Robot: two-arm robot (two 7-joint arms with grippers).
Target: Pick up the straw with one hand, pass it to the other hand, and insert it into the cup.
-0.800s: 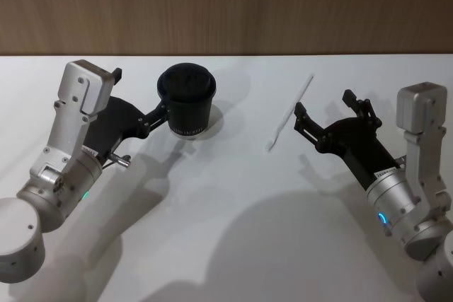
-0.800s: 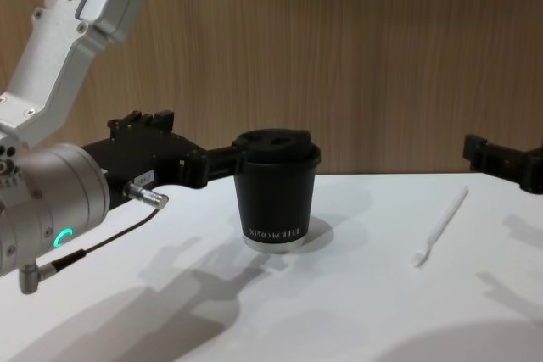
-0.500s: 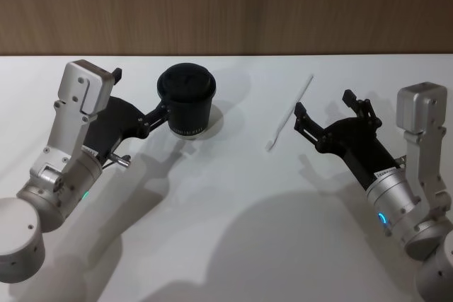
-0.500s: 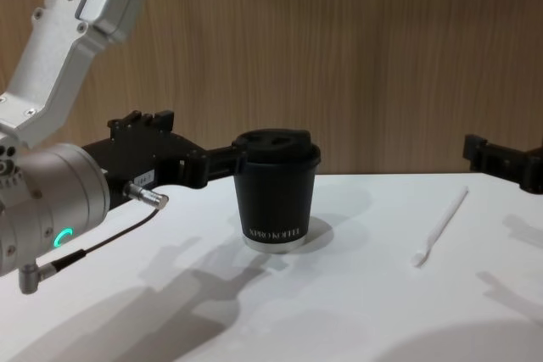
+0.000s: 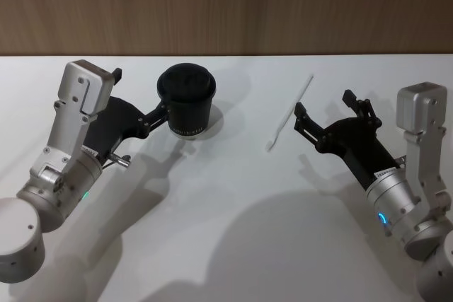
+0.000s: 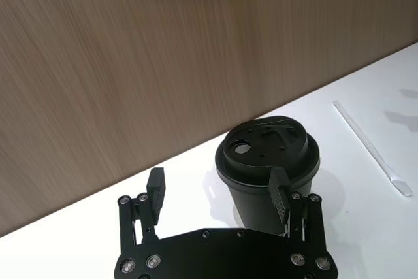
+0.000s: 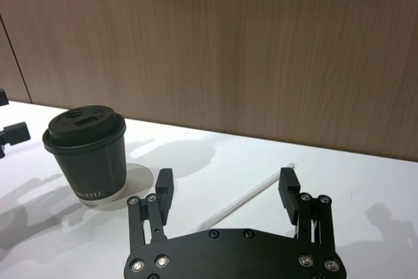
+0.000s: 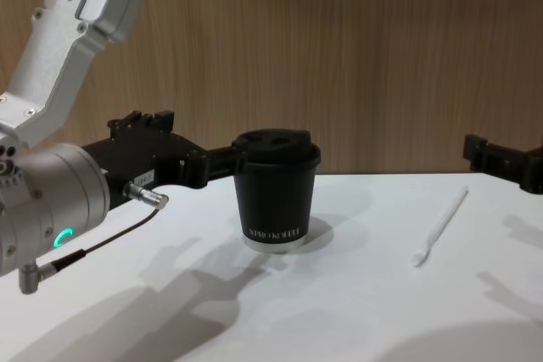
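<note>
Your long black left hand (image 5: 141, 91) sits spread just left of the small black paper cup with a black plastic lid (image 5: 186, 100), one finger close by its side. Right of the cup, well apart, the thin white straw (image 5: 290, 112) lies flat on the white desk (image 5: 226, 210), its long axis slanting away from you, flattened end nearest. Your long black right hand (image 5: 323, 102), spread and empty, hovers just right of the straw. I judge it the nearer hand.

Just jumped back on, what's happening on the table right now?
Nothing is held yet. The straw lies flat on the white table, to the right of the upright, lidded cup. The right claw is open and aimed at the straw, just short of it. The left claw is open too, with one finger close beside the cup.
</note>
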